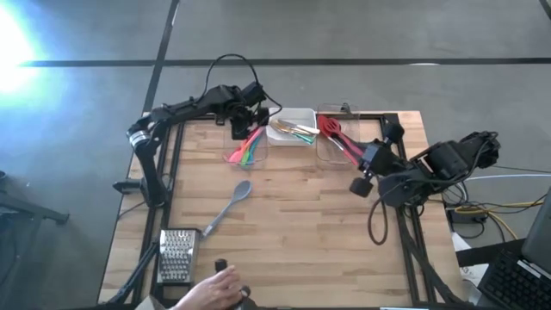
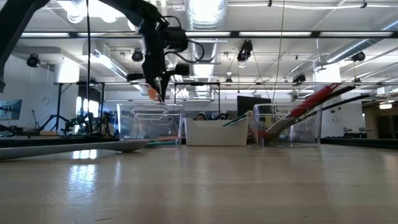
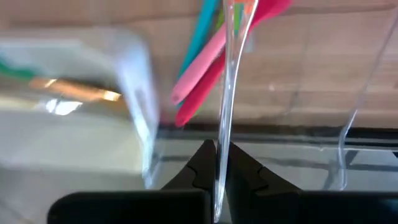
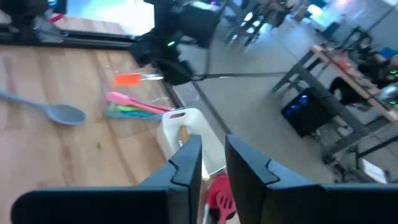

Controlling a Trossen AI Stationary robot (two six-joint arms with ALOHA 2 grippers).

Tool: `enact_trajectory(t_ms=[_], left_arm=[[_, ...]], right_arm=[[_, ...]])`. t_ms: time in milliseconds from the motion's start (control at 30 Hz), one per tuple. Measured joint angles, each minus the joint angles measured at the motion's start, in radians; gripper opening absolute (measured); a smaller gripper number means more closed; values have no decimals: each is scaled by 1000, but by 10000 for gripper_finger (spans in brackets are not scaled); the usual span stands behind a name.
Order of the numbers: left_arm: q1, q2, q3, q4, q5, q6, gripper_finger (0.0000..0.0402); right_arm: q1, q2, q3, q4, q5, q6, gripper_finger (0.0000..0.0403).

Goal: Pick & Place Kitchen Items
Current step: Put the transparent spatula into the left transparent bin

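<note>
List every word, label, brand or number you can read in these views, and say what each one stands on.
None can be read in any view.
The grater, the white bin, the clear bins and the grey spoon show no lettering.
The screens in the room are too small and blurred to read.

we count three bins (image 1: 291,127) on the tabletop (image 1: 301,224), one grey spoon (image 1: 229,207), one grater (image 1: 177,256), two arms.

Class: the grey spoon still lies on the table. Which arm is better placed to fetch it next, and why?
Probably the left. Its end effector hangs over the left clear bin, nearer the grey spoon. The right end effector waits, open, beside the right bin, farther from it.
</note>
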Motion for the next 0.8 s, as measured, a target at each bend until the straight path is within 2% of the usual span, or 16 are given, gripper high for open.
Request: enact_trajectory(t_ms=[167, 367, 533, 800], left_arm=[[6, 2, -126, 81, 14, 79, 17], [0, 2, -257, 278, -53, 172, 17], [-4, 2, -288, 291, -43, 184, 17], [-16, 2, -304, 268, 49, 165, 17]], right_arm=[[0, -12, -42, 1, 54, 26, 64], [-21, -25, -71, 4, 75, 62, 70], [-34, -35, -94, 5, 75, 79, 75], [-69, -37, -122, 12, 74, 86, 66]])
